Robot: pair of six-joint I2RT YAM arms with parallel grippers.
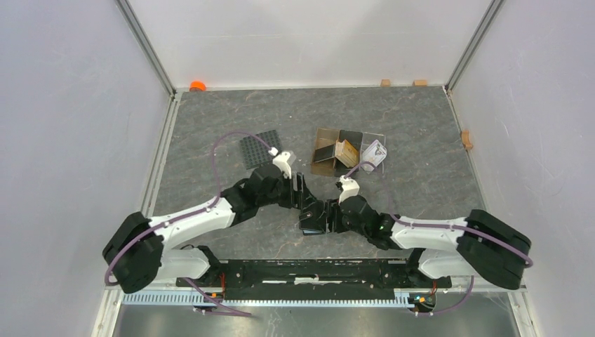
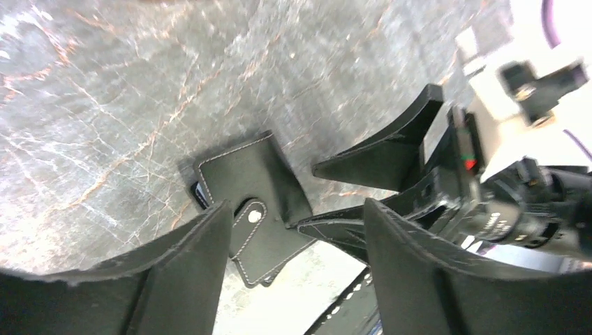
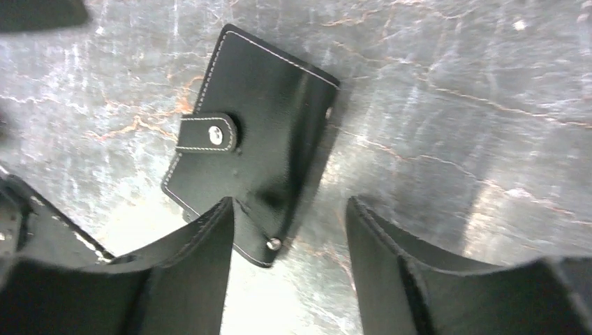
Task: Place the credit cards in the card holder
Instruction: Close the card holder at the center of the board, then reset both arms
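The card holder [image 3: 258,125] is a black stitched wallet lying folded flat on the table, its strap tab [image 3: 208,132] snapped down. My right gripper [image 3: 290,209] hangs open just above its near corner, with nothing between the fingers. My left gripper [image 2: 297,230] is also open over the card holder [image 2: 244,181], and the right fingers [image 2: 391,150] stand close beside it. In the top view both grippers [image 1: 303,200] [image 1: 324,214] meet over the card holder [image 1: 310,226]. Other things [image 1: 374,151] lie farther back: a whitish printed pack, and a thick tan block [image 1: 346,149].
A brown translucent compartment box [image 1: 326,153] and a clear tray [image 1: 379,144] sit behind the grippers. A black gridded mat [image 1: 258,147] lies at the back left. An orange cap [image 1: 198,86] rests by the far wall. White walls enclose the table.
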